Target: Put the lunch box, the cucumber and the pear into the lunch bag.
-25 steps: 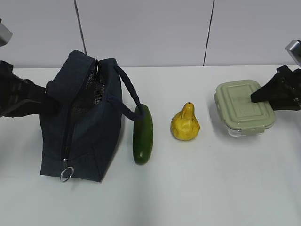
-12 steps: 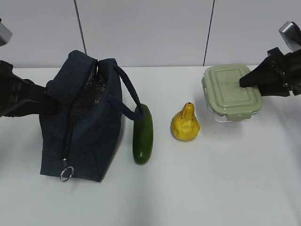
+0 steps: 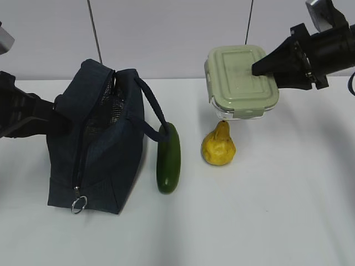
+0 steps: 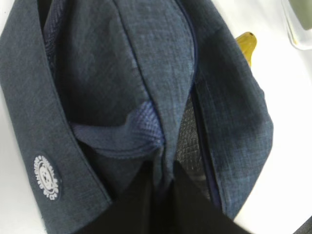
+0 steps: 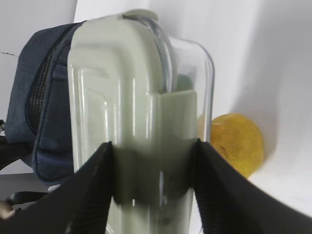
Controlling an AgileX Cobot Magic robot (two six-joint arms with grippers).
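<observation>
We see the right gripper grasping the lunch box, clear of the table and above the pear. The left gripper is clenched on the fabric edge of the lunch bag, which stands at the left with its zip open. The cucumber lies just beside the bag, touching its handle.

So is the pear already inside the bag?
No, the pear sits on the white table, out in the open between the cucumber and the lifted lunch box.
</observation>
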